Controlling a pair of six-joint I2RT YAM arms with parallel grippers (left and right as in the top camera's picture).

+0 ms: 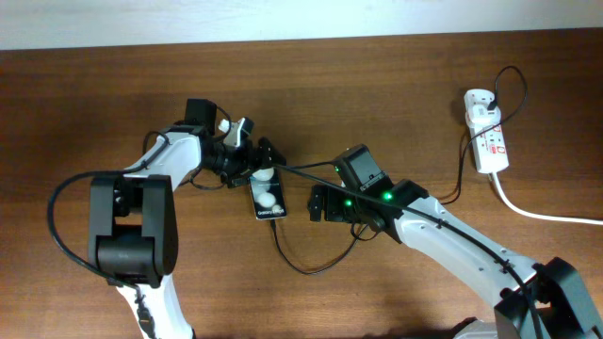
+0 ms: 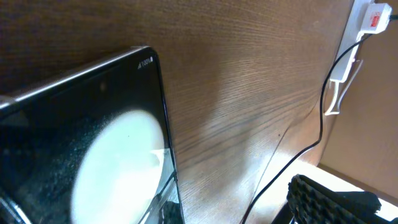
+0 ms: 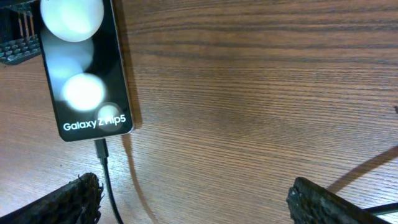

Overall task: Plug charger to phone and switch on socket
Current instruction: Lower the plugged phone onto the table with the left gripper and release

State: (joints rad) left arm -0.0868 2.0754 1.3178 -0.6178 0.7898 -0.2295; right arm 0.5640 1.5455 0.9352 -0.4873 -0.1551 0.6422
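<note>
Two arms: I have both in toward the middle of the tabletop (image 1: 396, 85), one on each side of the phone.
Phone: the phone (image 3: 84, 68) lies tilted, face up, screen lit with white round blobs. The "Galaxy Z Flip5" lettering is at the end nearest my right arm.
Charger: the charger (image 3: 101, 149) has its tip seated in that lettered end of the phone. On the overhead view the thin black cable loops toward me, passes under the right arm and runs off to the socket.
Socket: the socket (image 1: 488, 132) sits well apart, at the far right edge, with a white cord (image 1: 537, 212) trailing off its near end. I can see red marks, but I can't read the switch position.
Left gripper: the left gripper (image 1: 252, 162) is at the phone's unlettered end. Its wrist view shows only one finger (image 2: 329, 202), with bare wood between it and the phone's edge, and it is wide open, gripping nothing.
Right gripper: the right gripper (image 3: 199, 202) is spread wide, holding nothing, just beside the plugged end.
</note>
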